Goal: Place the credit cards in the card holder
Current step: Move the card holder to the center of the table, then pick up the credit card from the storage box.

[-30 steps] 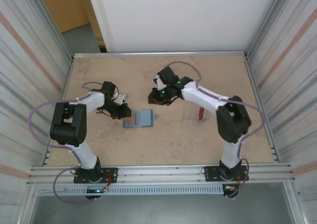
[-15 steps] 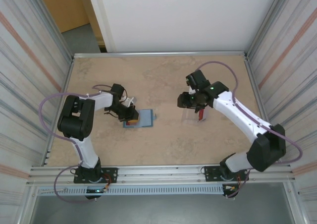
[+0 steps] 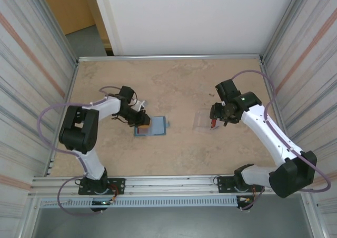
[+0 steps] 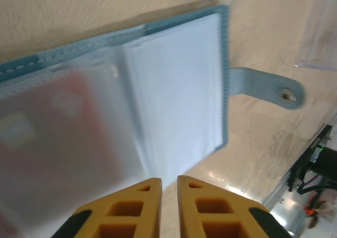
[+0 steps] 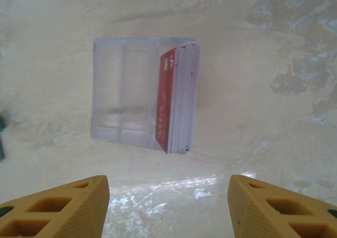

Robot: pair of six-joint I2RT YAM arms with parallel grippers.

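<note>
Right wrist: one clear case (image 5: 126, 93).

The blue card holder (image 3: 156, 126) is laid open on the surface (image 3: 174, 85). The left gripper (image 3: 141, 125) is over its left page. The right gripper (image 3: 217, 118) is held above a clear case (image 3: 202, 120).

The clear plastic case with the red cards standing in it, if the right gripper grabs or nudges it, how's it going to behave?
The clear plastic case looks thin-walled, so probably light and apt to slide on the smooth table rather than tip. Its glossy sides may be slippery between the fingers. The red cards stand on edge at one end, so they could shift or spill if it tilts.
</note>
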